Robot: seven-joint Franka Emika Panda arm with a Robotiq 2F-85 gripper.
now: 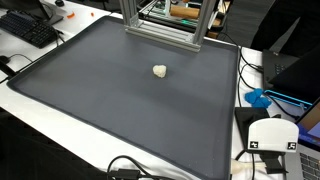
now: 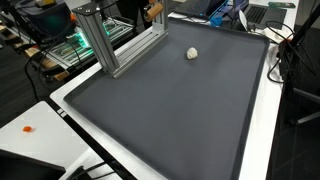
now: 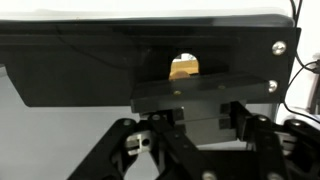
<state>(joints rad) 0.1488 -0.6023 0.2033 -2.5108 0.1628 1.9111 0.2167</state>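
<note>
Though the claw (image 3: pixel 205 118) has its fingers spread, well apart from the pale lump (image 1: pixel 160 71) on the bench (image 2: pixel 268 120), approach seems unbegun; reaching needs no spreading first.

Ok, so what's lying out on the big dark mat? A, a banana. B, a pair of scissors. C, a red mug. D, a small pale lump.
D: in both exterior views a small pale lump lies on the dark mat, a little way out from the metal frame.
</note>
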